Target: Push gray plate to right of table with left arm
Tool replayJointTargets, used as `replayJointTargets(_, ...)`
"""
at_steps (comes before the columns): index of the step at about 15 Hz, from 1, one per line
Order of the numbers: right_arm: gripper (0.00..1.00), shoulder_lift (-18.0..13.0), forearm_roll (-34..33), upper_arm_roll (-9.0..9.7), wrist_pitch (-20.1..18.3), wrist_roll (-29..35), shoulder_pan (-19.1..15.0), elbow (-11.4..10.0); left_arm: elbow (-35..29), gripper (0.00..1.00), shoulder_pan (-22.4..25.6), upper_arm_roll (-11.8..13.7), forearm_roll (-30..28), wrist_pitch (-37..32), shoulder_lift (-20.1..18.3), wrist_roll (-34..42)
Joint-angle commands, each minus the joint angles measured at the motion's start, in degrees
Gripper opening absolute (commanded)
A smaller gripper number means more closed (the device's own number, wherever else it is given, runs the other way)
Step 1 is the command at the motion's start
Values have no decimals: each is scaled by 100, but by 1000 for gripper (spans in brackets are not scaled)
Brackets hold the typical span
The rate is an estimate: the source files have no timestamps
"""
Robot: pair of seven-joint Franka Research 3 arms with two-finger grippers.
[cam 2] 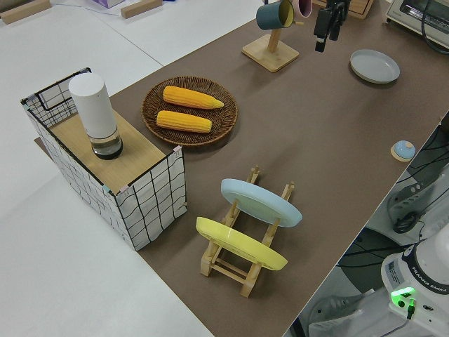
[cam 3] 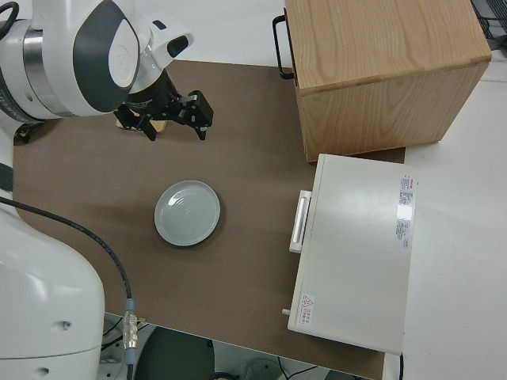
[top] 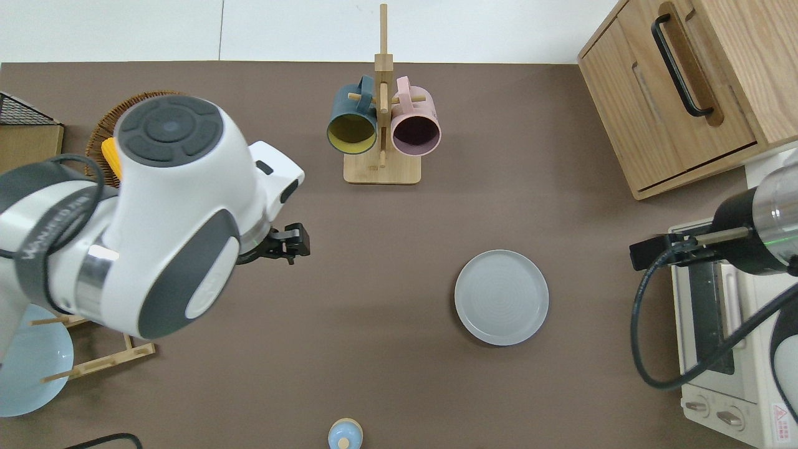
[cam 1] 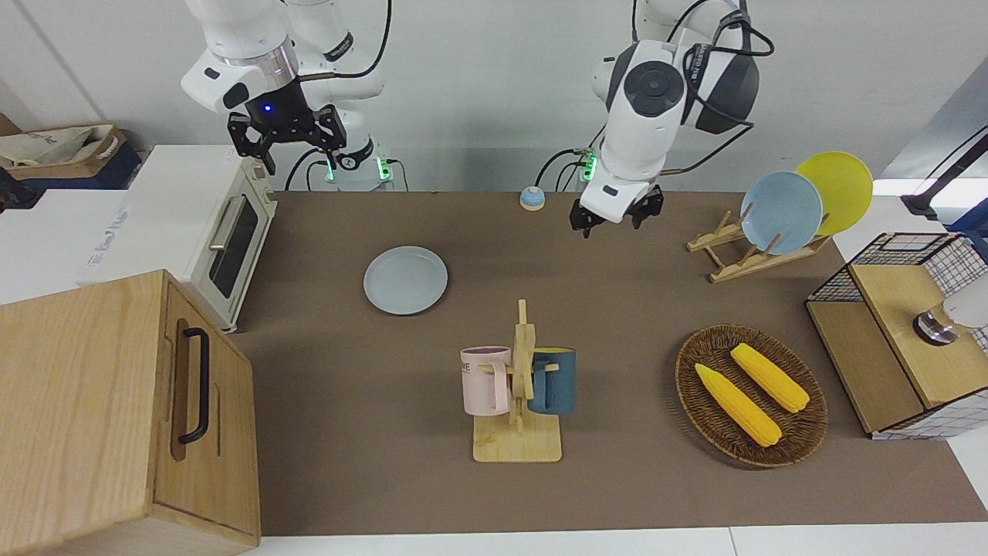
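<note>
Long brown table [top: 561, 405], with toaster oven [top: 717, 349] and wooden cabinet [top: 686, 93] at the right arm's end. Gray plate [top: 501, 297] flat on the tabletop, near that end. Left gripper [top: 288, 243] up over bare tabletop, well apart from the plate, fingers spread, holding nothing; plate off toward the right arm's end from it. Right arm parked.
</note>
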Motion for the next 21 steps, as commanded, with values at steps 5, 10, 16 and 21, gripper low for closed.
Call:
replayJointTargets(5,983,-36,59,77,-74,-1,-118,23,-109,991,1578,-36,-74,-224,-419,2338)
replayJointTargets(10,983,-36,59,86,-74,-1,-118,23,-232,993,2090,-36,-74,135,-586,2667)
replayJointTargets(16,983,-36,59,86,-83,8,-118,23,-136,1000,2205,-18,-469,303,-586,2640)
replayJointTargets(21,983,-36,59,86,-74,-1,-118,23,-101,1000,2205,8,-566,295,-692,2544)
